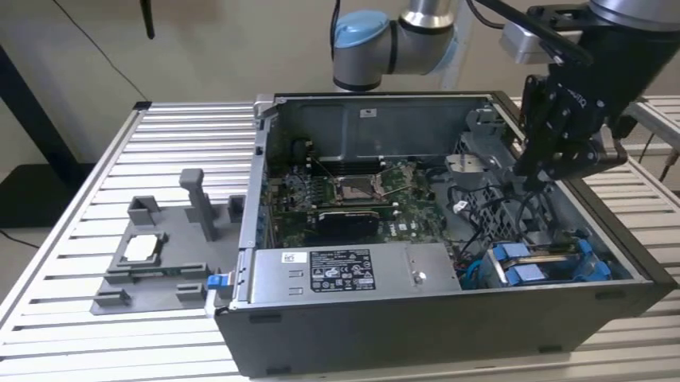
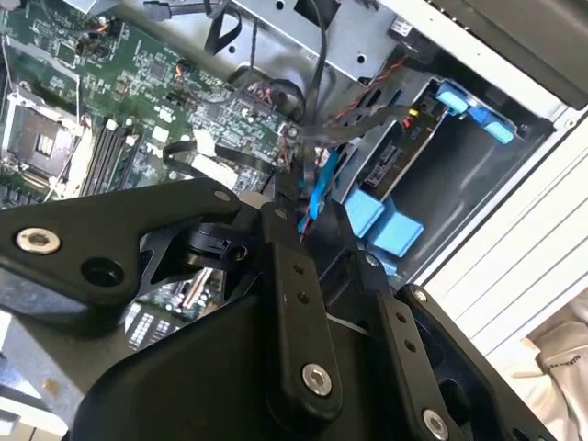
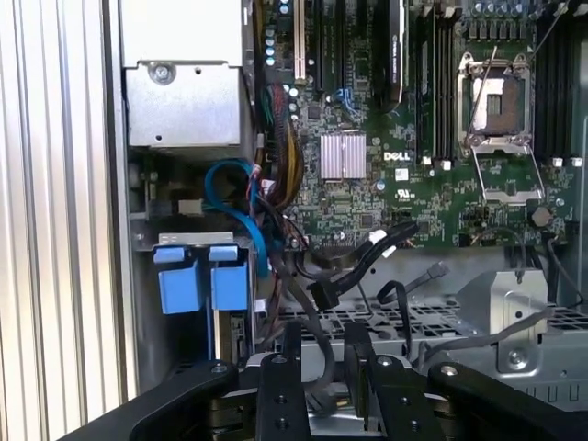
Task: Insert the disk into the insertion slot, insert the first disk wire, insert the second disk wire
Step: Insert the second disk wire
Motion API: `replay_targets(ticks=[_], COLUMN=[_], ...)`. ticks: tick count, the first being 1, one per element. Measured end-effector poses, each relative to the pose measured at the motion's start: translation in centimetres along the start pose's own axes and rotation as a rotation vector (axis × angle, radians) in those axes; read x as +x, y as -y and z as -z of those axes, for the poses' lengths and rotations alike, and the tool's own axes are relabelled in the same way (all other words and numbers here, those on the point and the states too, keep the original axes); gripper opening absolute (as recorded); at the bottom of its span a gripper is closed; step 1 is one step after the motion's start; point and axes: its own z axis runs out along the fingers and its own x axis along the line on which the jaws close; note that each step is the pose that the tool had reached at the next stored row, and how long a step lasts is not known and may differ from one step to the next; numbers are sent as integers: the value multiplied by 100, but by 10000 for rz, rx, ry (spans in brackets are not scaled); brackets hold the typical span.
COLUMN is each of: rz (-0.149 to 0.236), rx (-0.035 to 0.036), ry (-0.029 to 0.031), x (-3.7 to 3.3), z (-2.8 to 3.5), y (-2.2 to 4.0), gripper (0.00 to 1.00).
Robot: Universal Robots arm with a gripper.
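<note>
The disk [image 1: 523,269], in its bright blue frame, sits inside the insertion slot [image 1: 475,274], the grey cage at the case corner nearest the exterior view's right. Its blue end tabs also show in both wrist views [image 3: 193,277] [image 2: 381,220]. My gripper [image 1: 537,177] hangs above the case interior, a little behind the cage and well above the disk. Black wires run past its tip in both wrist views [image 3: 322,335] [image 2: 292,184]. A loose black wire with a flat connector [image 3: 326,294] lies by the motherboard edge. A blue wire [image 3: 248,216] curves beside the cage.
The open computer case [image 1: 425,334] stands on a slatted metal table [image 1: 127,342]. A grey labelled power supply box [image 1: 340,270] lies along its front, the motherboard [image 1: 351,199] behind it. A grey fixture [image 1: 159,255] stands on the table at the exterior view's left.
</note>
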Motion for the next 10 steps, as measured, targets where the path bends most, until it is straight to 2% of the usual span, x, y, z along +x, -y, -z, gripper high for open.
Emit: replay_targets(ticks=[5,10], rz=[28,427], rx=[89,84], ry=[3,2], x=[-24,-44], z=[-15,-42], y=[-125,-144], gripper=[33,33])
